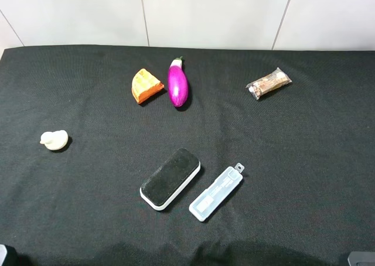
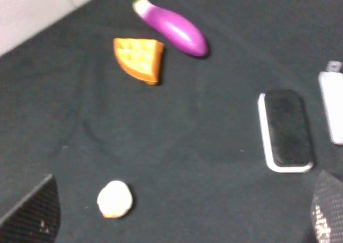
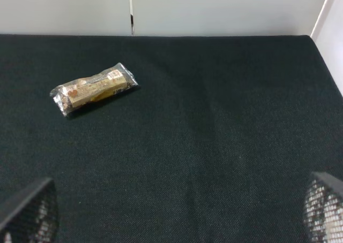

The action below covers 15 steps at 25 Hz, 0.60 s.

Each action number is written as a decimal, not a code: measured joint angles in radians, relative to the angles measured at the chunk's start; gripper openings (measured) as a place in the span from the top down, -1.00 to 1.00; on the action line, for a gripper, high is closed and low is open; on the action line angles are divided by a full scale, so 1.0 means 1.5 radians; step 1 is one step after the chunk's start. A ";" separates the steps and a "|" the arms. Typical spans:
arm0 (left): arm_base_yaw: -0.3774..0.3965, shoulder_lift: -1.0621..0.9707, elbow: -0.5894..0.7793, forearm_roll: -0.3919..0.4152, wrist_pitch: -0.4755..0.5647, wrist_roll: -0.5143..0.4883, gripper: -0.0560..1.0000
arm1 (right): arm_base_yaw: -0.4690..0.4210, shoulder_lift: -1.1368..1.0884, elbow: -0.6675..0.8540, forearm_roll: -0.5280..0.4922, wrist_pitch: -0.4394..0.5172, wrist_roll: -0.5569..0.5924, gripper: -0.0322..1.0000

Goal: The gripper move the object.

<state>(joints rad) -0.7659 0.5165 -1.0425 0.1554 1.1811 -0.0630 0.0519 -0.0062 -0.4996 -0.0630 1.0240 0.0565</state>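
Observation:
The object, a slim pale-blue translucent case (image 1: 216, 193) with a small hang tab, lies flat on the black cloth at front centre, just right of the eraser block. Its edge shows in the left wrist view (image 2: 334, 112). My left gripper (image 2: 179, 216) is open and empty, its fingertips (image 2: 33, 212) wide apart, well back from the case. My right gripper (image 3: 176, 216) is open and empty, with only bare cloth between its fingertips (image 3: 323, 210). The case is out of the right wrist view. In the high view only slivers of the arms show at the bottom corners.
A black-topped white eraser block (image 1: 170, 178) lies left of the case. A purple eggplant (image 1: 177, 84) and an orange wedge (image 1: 146, 85) sit at the back. A cream duck figure (image 1: 54, 140) is at the left, a wrapped snack (image 1: 268, 84) at the back right.

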 joint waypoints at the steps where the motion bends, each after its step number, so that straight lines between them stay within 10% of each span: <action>1: 0.018 -0.007 0.000 0.001 0.000 0.010 -0.98 | 0.000 0.000 0.000 0.000 0.000 0.000 -0.41; 15: 0.200 -0.115 0.077 0.003 0.001 0.070 -0.98 | 0.000 0.000 0.000 0.000 0.000 0.000 -0.41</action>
<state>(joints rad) -0.4664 0.3436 -0.9265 0.1604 1.1820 0.0426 0.0519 -0.0062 -0.4996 -0.0630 1.0240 0.0565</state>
